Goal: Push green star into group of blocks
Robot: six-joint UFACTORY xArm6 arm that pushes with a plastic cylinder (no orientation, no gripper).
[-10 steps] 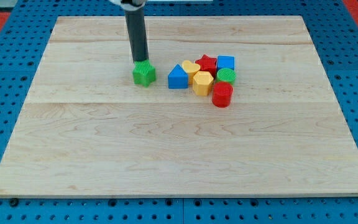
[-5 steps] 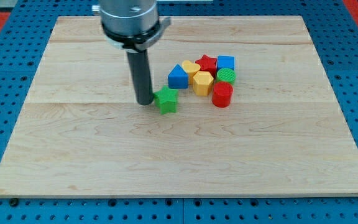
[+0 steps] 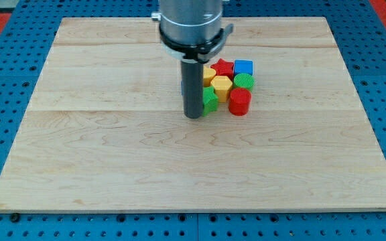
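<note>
My tip [image 3: 193,115] rests on the board [image 3: 112,167] just above frame centre, touching the left side of the green star [image 3: 210,100]; a bare rod, it grasps nothing. The star sits against the yellow hexagon [image 3: 221,86] at the cluster's lower left, with the red cylinder [image 3: 239,102] to its right

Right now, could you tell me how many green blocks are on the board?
2. The green star sits at the cluster's left edge, right beside my tip. The other green block sits at the cluster's right side, below the blue one. The rod may hide others.
</note>
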